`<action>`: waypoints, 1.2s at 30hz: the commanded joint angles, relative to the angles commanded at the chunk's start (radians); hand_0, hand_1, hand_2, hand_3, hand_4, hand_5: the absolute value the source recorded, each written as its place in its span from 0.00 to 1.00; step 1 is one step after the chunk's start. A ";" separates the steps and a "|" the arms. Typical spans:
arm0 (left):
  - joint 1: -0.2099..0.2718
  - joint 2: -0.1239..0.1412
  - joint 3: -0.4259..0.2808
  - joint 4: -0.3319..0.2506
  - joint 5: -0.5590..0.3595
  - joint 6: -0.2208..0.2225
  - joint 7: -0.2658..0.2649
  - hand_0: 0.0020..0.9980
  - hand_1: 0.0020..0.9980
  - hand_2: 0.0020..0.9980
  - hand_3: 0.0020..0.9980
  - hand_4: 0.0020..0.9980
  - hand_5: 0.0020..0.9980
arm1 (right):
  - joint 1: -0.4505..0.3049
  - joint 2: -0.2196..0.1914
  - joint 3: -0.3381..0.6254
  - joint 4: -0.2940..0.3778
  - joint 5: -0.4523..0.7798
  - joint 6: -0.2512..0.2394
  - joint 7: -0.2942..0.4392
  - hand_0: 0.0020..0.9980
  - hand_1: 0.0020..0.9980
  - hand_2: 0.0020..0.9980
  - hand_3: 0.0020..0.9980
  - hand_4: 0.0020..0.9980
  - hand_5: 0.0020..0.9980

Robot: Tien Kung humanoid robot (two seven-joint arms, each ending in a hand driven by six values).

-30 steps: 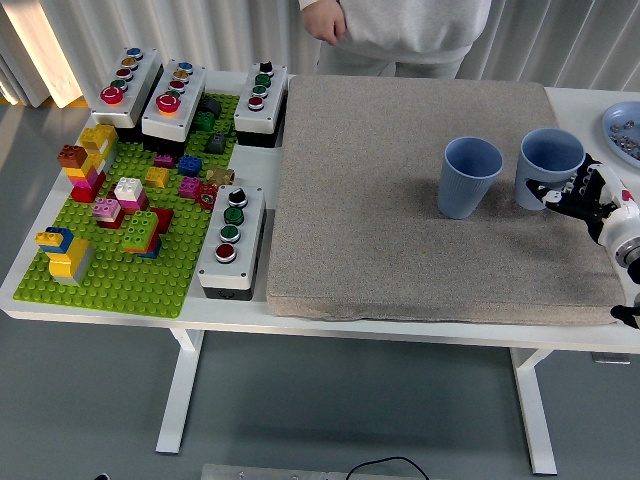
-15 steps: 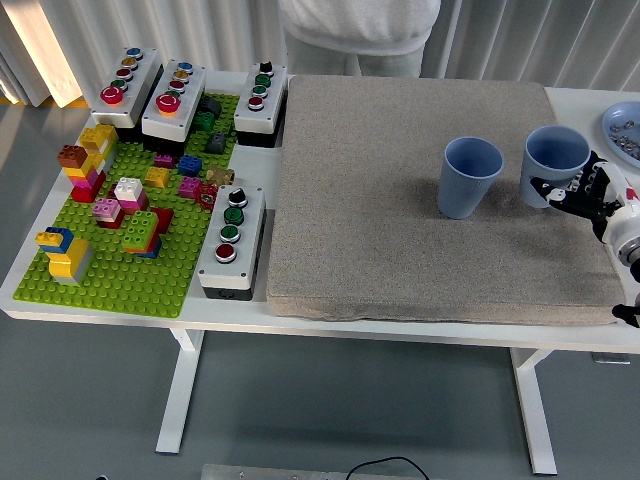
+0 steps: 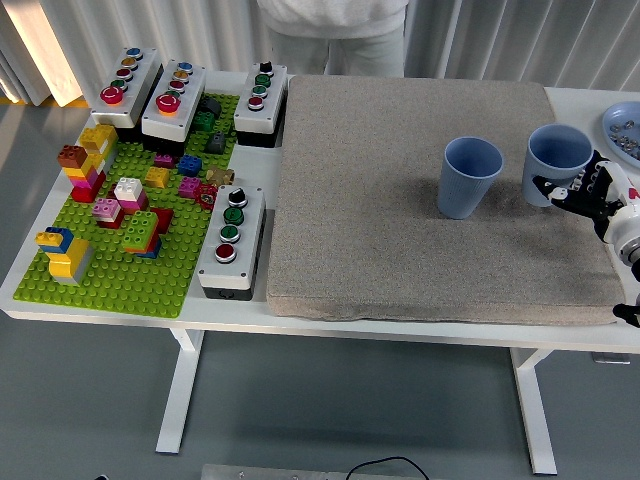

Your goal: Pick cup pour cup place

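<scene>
Two blue cups stand on the grey mat (image 3: 380, 200). The left cup (image 3: 470, 178) is upright and free, right of the mat's middle. The right cup (image 3: 557, 152) is upright near the mat's right edge. My right hand (image 3: 572, 190) comes in from the right edge, its black and white fingers (image 3: 556, 186) curled around the lower side of the right cup. The cup's base shows below the fingers. My left arm is out of the picture.
A blue plate (image 3: 626, 122) with small parts sits at the far right. Left of the mat lie a green brick baseplate (image 3: 120, 285) with coloured bricks and several button boxes (image 3: 232, 240). A person (image 3: 330, 25) in light clothes stands at the far side.
My right hand and the right cup have shifted slightly to the right. The person at the far side has moved to the left.
</scene>
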 joint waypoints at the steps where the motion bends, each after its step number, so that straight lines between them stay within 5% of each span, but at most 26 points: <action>1: -0.001 0.000 -0.001 0.000 0.002 0.000 0.000 0.74 0.78 0.84 0.66 0.54 0.94 | 0.001 0.000 0.001 0.000 0.000 -0.001 0.001 0.71 0.62 0.54 0.65 0.62 0.02; 36: 0.000 0.003 -0.002 0.000 0.001 0.001 0.001 0.74 0.78 0.84 0.66 0.54 0.94 | 0.065 -0.016 -0.094 0.058 -0.147 -0.073 0.020 0.72 0.63 0.55 0.65 0.58 0.00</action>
